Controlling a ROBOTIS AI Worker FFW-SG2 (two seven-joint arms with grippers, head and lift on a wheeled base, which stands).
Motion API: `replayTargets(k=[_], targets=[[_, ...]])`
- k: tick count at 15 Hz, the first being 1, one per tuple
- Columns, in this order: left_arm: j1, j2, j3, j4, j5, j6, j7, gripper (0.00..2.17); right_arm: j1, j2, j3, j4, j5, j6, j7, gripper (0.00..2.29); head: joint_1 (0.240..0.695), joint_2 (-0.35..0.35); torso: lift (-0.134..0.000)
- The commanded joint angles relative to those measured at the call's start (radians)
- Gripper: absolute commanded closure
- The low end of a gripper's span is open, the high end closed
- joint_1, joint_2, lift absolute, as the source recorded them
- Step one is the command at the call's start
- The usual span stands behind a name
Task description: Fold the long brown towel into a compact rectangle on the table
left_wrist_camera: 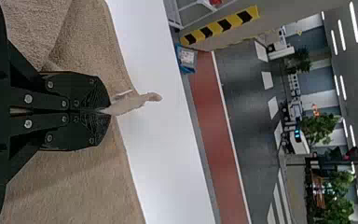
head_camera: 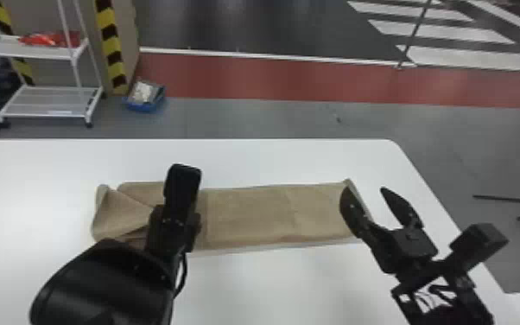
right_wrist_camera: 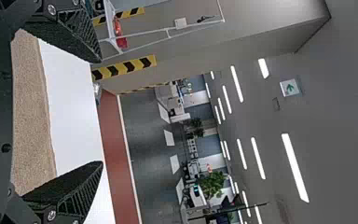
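Head view: one towel point(head_camera: 250, 216), brown, laid as a long strip from side to side on a white bench point(head_camera: 280, 285). Left end: turned over in a slanting fold, the flap running toward the left gripper point(head_camera: 182, 183). Right end: one far corner slightly raised.

Left gripper: above the left part of the towel. Left wrist view: its two fingers are closed on the towel, a small pinched tip of the cloth sticking out beyond them.

Right gripper point(head_camera: 365, 190): at the right end of the towel. Fingers spread wide, nothing between them in the head view; right wrist view agrees, the two standing well apart.

Surroundings, head view: one white cart point(head_camera: 47, 52) with red items point(head_camera: 41, 39) on its upper shelf; one blue box point(head_camera: 144, 106) on the floor point(head_camera: 250, 121), near the cart.
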Motion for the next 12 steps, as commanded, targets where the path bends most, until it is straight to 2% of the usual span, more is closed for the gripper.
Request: replayTargets(k=[1,2,4,6,8,11,12], targets=[[-0.014,-0.006,-0.068,0.054,-0.013,-0.075,0.024,0.38,-0.008,-0.003,0.009,0.010,0.000,-0.004,0.001,0.11,0.695,-0.197,-0.120],[-0.005,-0.006,-0.062,0.050,-0.022,-0.075,0.031,0.00,-0.010,-0.003,0.009,0.012,0.002,-0.004,0.001,0.11,0.695,-0.209,-0.120],[0.052,-0.006,0.002,-0.028,-0.027,-0.078,0.040,0.00,-0.014,-0.003,0.014,0.010,0.005,-0.004,-0.001,0.11,0.695,-0.226,-0.120],[0.156,-0.006,0.114,-0.170,-0.008,-0.096,0.015,0.02,-0.019,0.002,0.025,0.012,0.016,-0.001,-0.003,0.11,0.695,-0.210,-0.120],[0.231,-0.006,0.205,-0.270,0.015,-0.121,0.011,0.02,-0.022,0.002,0.037,0.010,0.022,-0.001,-0.003,0.11,0.695,-0.155,-0.120],[0.268,-0.006,0.328,-0.292,0.081,-0.152,0.005,0.03,-0.023,0.005,0.037,0.010,0.026,-0.001,-0.003,0.11,0.695,-0.083,-0.120],[0.281,-0.006,0.360,-0.292,0.107,-0.145,-0.019,0.03,-0.023,0.011,0.037,0.012,0.031,-0.001,-0.003,0.11,0.695,-0.061,-0.120]])
